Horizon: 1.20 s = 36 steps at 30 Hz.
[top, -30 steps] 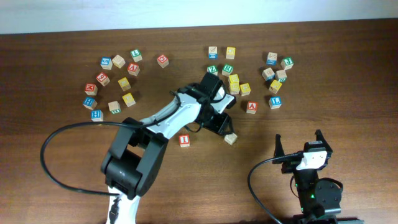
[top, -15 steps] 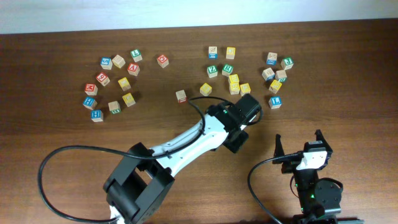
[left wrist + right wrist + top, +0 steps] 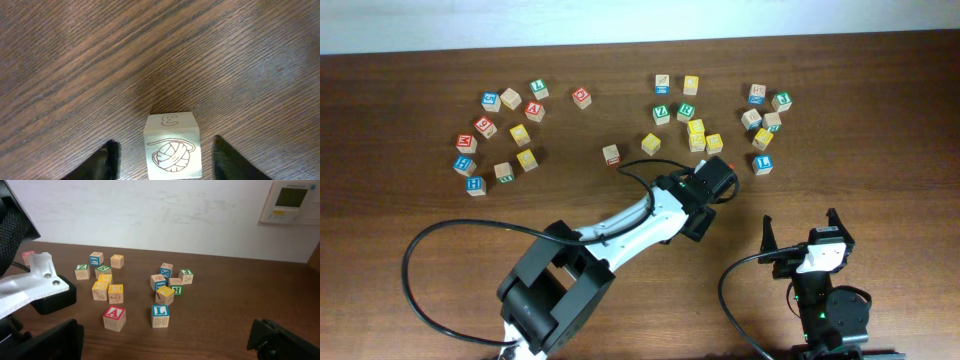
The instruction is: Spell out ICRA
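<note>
Brown wooden desk [image 3: 880, 150] is carrying letter blocks [image 3: 520, 135] scattered from 10 to 1 o'clock. Left pincer [image 3: 165, 147] is hanging spread around a yarn block [image 3: 172, 154] near centre, not touching it. Right pincer [image 3: 801, 228] is sitting spread at 5 o'clock.

The left arm [image 3: 640, 215] is white with black joints. A black cable [image 3: 480, 222] loops beside it. The right arm [image 3: 825, 290] is mostly black.

Red block [image 3: 114, 318] A, blue block [image 3: 160, 316] L
</note>
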Motion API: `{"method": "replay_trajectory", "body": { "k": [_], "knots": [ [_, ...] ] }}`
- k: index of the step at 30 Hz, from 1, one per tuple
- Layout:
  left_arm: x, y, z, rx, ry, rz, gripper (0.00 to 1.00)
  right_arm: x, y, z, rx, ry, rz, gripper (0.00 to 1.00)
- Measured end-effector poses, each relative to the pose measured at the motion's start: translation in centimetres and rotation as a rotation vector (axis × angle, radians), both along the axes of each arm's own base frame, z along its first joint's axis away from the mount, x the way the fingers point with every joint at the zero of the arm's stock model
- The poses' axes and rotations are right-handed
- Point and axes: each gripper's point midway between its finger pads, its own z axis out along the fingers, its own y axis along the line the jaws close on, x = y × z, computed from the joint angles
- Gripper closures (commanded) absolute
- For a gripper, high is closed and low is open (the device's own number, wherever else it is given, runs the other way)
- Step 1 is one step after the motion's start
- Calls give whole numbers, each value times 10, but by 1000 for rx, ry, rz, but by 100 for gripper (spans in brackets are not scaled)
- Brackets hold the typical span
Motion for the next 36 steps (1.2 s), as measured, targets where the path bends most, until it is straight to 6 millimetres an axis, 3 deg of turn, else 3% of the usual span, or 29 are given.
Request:
{"method": "replay_trajectory", "body": {
  "k": [3, 7, 12, 21, 27, 30, 36],
  "knots": [
    [-1, 0, -2, -1, 6, 0, 64, 0, 0, 0, 1, 0, 0, 2],
    [-5, 0, -18, 13, 43, -2, 66, 0, 0, 0, 1, 0, 0, 2],
    [-8, -2, -19, -37, 101, 1, 75, 0, 0, 0, 1, 0, 0, 2],
    [10, 14, -14, -245, 291, 88, 72, 0, 0, 0, 1, 0, 0, 2],
    [11, -10, 9, -528, 443, 47, 71, 0, 0, 0, 0, 0, 0, 2],
    [-4, -17, -14, -560, 563, 48, 71, 0, 0, 0, 0, 0, 0, 2],
    [-4, -18, -16, -555, 571, 54, 70, 0, 0, 0, 1, 0, 0, 2]
  ]
}}
